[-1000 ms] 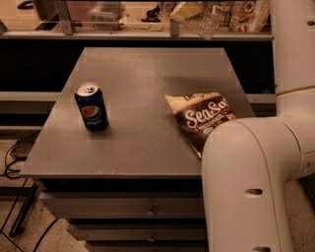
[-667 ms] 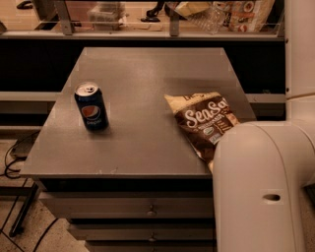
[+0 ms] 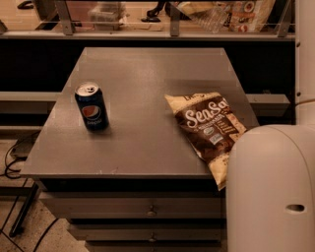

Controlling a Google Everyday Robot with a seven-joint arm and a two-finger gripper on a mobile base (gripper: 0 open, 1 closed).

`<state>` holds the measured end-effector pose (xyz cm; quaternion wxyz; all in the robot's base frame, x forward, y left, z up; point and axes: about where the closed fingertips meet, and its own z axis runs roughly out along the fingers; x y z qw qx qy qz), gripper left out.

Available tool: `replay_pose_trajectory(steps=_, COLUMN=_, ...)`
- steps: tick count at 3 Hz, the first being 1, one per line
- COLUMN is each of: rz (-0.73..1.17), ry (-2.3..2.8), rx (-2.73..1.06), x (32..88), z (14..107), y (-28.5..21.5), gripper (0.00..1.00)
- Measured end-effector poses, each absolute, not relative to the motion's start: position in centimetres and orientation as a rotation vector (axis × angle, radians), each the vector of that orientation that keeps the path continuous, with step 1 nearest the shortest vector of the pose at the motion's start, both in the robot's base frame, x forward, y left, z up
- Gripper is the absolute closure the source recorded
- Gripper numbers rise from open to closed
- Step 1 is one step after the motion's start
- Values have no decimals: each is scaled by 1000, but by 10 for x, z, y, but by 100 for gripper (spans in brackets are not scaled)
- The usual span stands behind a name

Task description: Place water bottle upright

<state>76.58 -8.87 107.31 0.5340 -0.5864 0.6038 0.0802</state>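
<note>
A clear ribbed object [image 3: 211, 17] at the top edge, above the far side of the table, looks like the water bottle; it lies tilted and is partly cut off. A dark shape [image 3: 158, 7] just left of it at the top edge is something on the shelf behind; my gripper is out of frame. I cannot tell whether it touches the bottle. My white arm [image 3: 271, 192] fills the lower right corner, and its upper link [image 3: 305, 54] rises along the right edge.
A dark blue Pepsi can [image 3: 91, 106] stands upright on the left of the grey table [image 3: 142, 69]. A brown chip bag [image 3: 208, 128] lies flat on the right, its near corner behind my arm. A shelf with packages [image 3: 246, 12] runs behind the table. Drawers sit below.
My arm's white bulk has shifted to the right, uncovering more of the chip bag. The can and bag have not moved.
</note>
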Motion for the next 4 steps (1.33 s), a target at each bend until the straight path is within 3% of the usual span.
replay_pose_trajectory(steps=2, rz=426, ry=1669, rx=-1195, x=763, z=1033, y=-109, gripper=100)
replay_pose_trajectory(steps=4, rz=471, ry=1746, rx=-1123, x=760, z=1019, y=-119, gripper=100)
